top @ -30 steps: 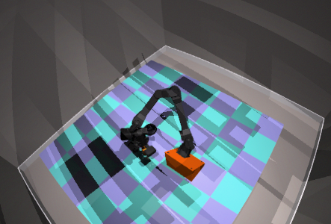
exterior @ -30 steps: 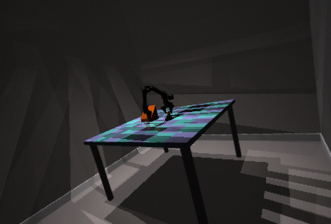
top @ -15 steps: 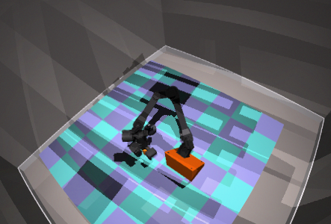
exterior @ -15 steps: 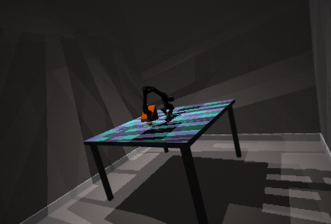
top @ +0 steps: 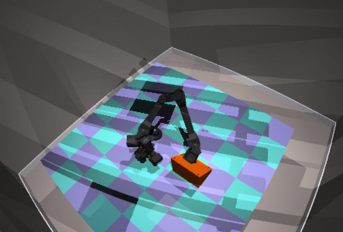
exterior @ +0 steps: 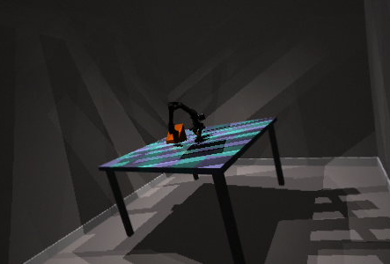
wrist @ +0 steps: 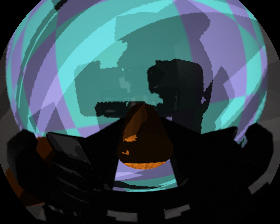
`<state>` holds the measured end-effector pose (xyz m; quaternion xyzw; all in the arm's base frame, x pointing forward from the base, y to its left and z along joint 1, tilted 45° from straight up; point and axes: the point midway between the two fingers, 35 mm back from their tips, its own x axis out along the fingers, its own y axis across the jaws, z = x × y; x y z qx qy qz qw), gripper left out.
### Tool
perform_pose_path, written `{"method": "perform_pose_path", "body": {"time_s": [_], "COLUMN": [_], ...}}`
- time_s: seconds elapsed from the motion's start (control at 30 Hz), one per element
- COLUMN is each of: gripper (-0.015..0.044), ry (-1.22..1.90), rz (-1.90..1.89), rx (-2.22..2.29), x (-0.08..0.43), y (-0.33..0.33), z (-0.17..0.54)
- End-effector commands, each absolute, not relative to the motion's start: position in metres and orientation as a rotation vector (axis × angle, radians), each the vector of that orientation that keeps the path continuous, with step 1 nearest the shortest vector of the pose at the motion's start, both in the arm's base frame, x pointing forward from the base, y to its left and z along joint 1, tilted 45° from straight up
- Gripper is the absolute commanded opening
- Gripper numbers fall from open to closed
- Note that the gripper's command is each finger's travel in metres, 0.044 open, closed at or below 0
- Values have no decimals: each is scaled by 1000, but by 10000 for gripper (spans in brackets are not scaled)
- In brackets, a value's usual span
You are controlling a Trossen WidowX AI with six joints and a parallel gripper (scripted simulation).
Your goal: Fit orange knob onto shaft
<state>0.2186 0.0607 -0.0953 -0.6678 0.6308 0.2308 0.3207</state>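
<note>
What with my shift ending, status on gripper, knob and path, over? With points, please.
Gripper (top: 149,157) (exterior: 198,135) (wrist: 141,120) closed on orange knob (top: 149,156) (exterior: 198,133) (wrist: 144,137). Knob upright between fingers. Obstructions: can't tell, too dark.

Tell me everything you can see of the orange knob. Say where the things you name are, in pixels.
The orange knob (top: 149,156) (wrist: 145,142) looks like a solid, opaque piece, narrow at one end and broad at the other, mostly in shadow with brighter orange along the broad edge. It lies between the fingers of the hand (top: 149,158) (exterior: 199,135) (wrist: 145,135), which appear right against both sides; firm grip can't be confirmed. Its hole isn't visible.

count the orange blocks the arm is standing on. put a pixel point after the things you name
1: an orange rectangular block (top: 190,172) (exterior: 172,137) on the checkered table (top: 225,193) (exterior: 159,163), under the black arm's base. Any fully behind the arm would be hidden.
</note>
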Motion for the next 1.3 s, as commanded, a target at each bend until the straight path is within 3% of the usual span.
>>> {"method": "perform_pose_path", "body": {"time_s": [0.0,0.1,0.73,1.27], "gripper": [65,0,0,0], "ry": [1657,1655,1655,1449], "rz": [606,610,614,525], "rx": [-1759,-1757,-1755,-1898], "x": [219,221,208,210], "y": [61,73,159,174], "z": [-95,-87,-2,9]}}
